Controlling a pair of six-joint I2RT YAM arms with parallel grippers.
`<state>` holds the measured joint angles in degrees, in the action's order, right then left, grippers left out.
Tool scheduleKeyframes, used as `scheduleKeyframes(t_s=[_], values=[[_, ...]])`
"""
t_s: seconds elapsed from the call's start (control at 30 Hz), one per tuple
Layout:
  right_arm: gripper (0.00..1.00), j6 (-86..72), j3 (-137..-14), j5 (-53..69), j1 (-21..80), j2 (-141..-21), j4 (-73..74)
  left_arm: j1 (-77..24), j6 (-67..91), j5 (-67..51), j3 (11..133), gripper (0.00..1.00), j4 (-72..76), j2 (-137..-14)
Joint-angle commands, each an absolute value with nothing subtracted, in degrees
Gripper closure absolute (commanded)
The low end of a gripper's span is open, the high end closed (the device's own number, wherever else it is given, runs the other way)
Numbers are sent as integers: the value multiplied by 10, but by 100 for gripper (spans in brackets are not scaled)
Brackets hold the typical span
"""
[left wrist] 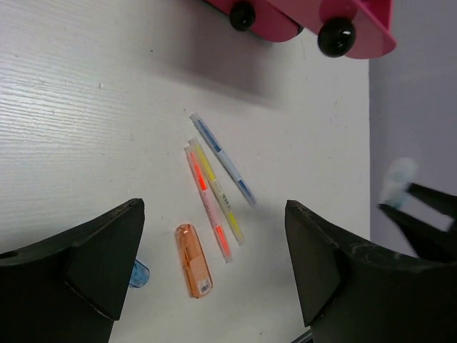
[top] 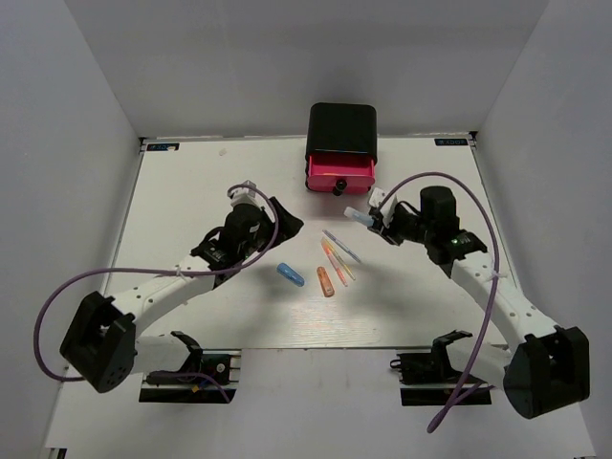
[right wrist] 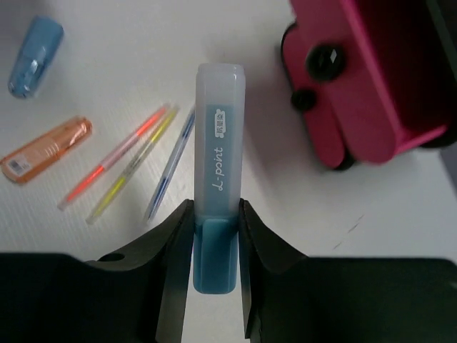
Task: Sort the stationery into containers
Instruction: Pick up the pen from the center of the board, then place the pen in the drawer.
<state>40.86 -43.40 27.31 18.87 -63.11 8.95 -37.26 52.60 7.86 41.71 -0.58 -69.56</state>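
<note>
A: Fingers [right wrist: 178, 236] of the right gripper [right wrist: 214, 211]: what are they doing?
B: Clamped on the darker butt end of a pale blue highlighter [right wrist: 218, 128], held clear of the table [top: 191, 191]. Its long axis runs straight out from the jaws, clear cap leading.
A: And the container?
B: A pink drawer [right wrist: 371, 86] stands pulled out of the black cabinet [top: 342, 126]. In the wrist view it sits ahead and to the right of the cap. From above it lies just beyond the gripper, toward the table's middle. Near, not over it.
A: Which arm is closer?
B: The right, plainly. The left gripper [left wrist: 213, 206] hangs spread wide and empty over what lies on the table: orange marker [left wrist: 194, 261], yellow pen [left wrist: 216, 191], pink pen [left wrist: 209, 204], grey-blue pen [left wrist: 223, 158], with a blue marker [top: 290, 275] beside them.
A: So the next move?
B: I'd judge a short carry until the highlighter is over the drawer's mouth, perhaps turned so its length fits inside.
</note>
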Motion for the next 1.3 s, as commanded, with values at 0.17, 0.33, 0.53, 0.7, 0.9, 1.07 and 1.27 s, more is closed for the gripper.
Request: scheduleKeyframes(t_s=[0.17, 0.33, 0.53, 0.7, 0.9, 1.07, 1.27], values=[[90, 464, -563, 364, 189, -694, 24, -374, 505, 31, 460, 11, 51, -760], [90, 475, -631, 357, 188, -783, -33, -374, 505, 25, 460, 11, 63, -766], [88, 476, -721, 345, 187, -865, -64, -380, 511, 20, 448, 11, 63, -761], [85, 491, -769, 332, 187, -925, -62, -380, 511, 20, 443, 11, 69, -750], [73, 493, -811, 323, 185, -978, -30, -380, 511, 33, 443, 11, 63, -744], [59, 482, -810, 325, 178, -988, -26, -380, 522, 33, 448, 12, 81, -761], [42, 461, -816, 321, 172, -984, -26, -380, 534, 5, 500, 26, 114, -837]])
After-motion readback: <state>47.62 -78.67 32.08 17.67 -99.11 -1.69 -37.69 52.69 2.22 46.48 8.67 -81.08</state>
